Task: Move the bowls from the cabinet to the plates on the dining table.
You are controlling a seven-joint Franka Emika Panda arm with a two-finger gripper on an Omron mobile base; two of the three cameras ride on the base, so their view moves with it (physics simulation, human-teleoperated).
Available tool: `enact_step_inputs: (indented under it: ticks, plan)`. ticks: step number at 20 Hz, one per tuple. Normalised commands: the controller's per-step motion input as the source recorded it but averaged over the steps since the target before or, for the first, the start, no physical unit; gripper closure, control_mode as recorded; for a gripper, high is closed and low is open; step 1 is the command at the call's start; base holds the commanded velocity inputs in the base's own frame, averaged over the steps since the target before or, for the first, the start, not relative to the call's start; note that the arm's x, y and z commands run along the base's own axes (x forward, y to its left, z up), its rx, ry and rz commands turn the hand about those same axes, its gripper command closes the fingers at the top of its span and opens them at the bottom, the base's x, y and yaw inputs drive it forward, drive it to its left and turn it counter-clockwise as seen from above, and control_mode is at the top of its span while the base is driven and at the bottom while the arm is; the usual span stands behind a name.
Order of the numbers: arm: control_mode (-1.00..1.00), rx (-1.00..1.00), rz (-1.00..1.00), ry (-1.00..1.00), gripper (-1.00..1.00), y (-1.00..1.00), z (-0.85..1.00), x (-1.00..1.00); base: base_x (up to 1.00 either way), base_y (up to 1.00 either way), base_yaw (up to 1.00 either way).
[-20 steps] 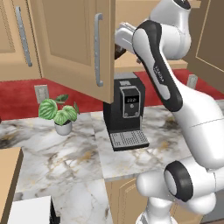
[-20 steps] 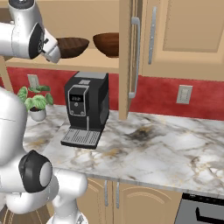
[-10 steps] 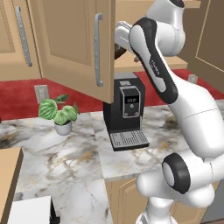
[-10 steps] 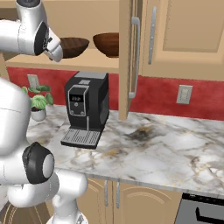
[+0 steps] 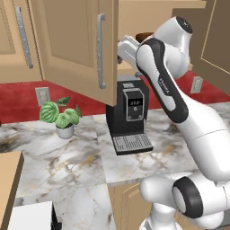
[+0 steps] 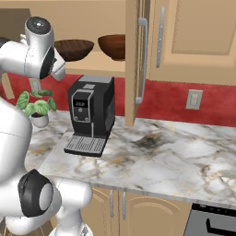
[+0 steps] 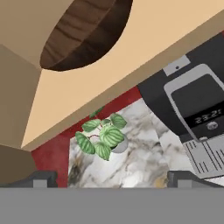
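- Right now your gripper [image 7: 111, 181] is spread wide and holds nothing, near the front edge of the cabinet [image 6: 193, 37] shelf.
- Both bowls sit on that shelf: the dark bowl [image 6: 73, 49] nearest the hand, the reddish bowl [image 6: 113, 46] beside it.
- Watch the shelf lip; come in low and your fingertips [image 7: 41, 178] may strike it.
- Mind the open door [image 5: 76, 45] and the coffee machine [image 6: 91, 115] below; a nudged bowl could drop onto it.
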Motion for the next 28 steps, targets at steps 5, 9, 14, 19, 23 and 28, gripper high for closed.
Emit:
enact_step_inputs:
  ticks: [5, 9, 14, 19, 23, 28]
  plan:
    - [-1.0, 0.1, 0.0, -0.02, -1.0, 0.18, -0.08, 0.0, 0.0, 0.0, 0.0]
    - [-1.0, 0.11, 0.0, 0.0, -1.0, 0.15, 0.0, 0.06, 0.0, 0.0, 0.0]
    - [-1.0, 0.1, 0.04, 0.01, -1.0, 0.02, 0.07, 0.17, 0.0, 0.0, 0.0]
    - [-1.0, 0.05, 0.09, 0.11, -1.0, 0.0, 0.12, 0.26, 0.0, 0.0, 0.0]
    - [-1.0, 0.04, 0.16, 0.1, -1.0, 0.0, 0.09, 0.13, 0.0, 0.0, 0.0]
    - [-1.0, 0.01, 0.2, 0.08, -1.0, 0.0, 0.06, 0.01, 0.0, 0.0, 0.0]
